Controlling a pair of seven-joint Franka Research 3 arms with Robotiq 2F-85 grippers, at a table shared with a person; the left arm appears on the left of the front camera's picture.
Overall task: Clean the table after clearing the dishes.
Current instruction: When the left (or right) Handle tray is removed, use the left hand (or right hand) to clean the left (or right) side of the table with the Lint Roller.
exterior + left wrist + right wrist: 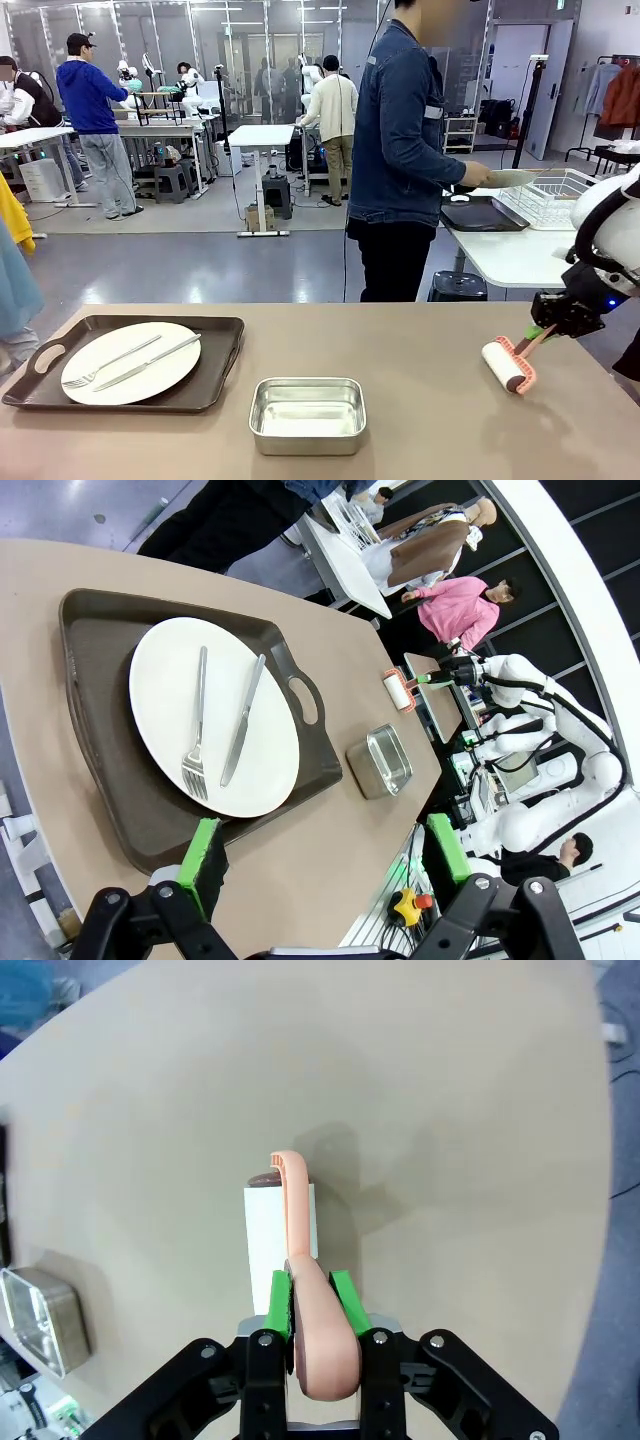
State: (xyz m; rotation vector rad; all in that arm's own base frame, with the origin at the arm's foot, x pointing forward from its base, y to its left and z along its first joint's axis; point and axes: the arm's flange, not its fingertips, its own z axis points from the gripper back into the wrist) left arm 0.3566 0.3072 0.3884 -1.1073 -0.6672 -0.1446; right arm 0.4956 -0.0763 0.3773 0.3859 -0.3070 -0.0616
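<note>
The big beige table (400, 350) runs across the lower half of the front view. At its lower left sits a dark brown tray (225, 345) carrying a round white plate (150, 385). A fork (110, 362) and a knife (150, 362) lie side by side on the plate. A small square steel pan (307, 415) stands at bottom centre, just beside the tray's right end but not touching it.

At the right edge of that view the right claw (540, 335) is clamped on the pink handle of a lint roller (508, 366). The roller's white roll hangs above the tabletop, well apart from the pan. In the right wrist view the green pads (281, 1300) pinch the handle from both sides (the roll points away, up the frame, over bare beige surface).

The left claw (325, 855) has its jaws spread wide and holds nothing. It hovers at the bottom of the left wrist view, over the near edge of the tray.

Beyond the table's far edge, upper centre of the front view, a person in a denim jacket (400, 150) stands turned toward the picture's right. The person holds a second white plate (510, 178) over a white side table (510, 260). Another dark tray (478, 215) and a wire rack (550, 200) sit on that side table.
</note>
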